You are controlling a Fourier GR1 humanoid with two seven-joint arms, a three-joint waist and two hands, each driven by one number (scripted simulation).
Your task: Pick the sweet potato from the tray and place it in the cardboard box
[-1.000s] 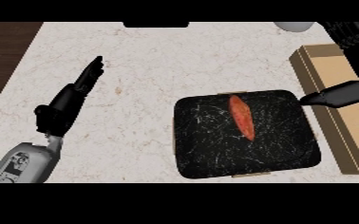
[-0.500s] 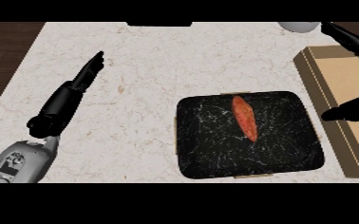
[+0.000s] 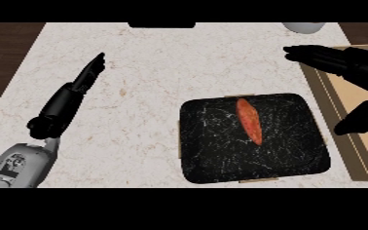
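On the pale marble counter I see the sweet potato lying on the black tray, my right hand spread open just right of it, my left hand straight-fingered well left.

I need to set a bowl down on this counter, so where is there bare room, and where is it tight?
The widest bare patch is mid-counter, between the left hand and the black tray, running up to the far edge. Counter also shows bare between the tray's far rim and the right hand. It is crowded at the right: the tray, holding the sweet potato, sits close against the cardboard box, with the right hand above.
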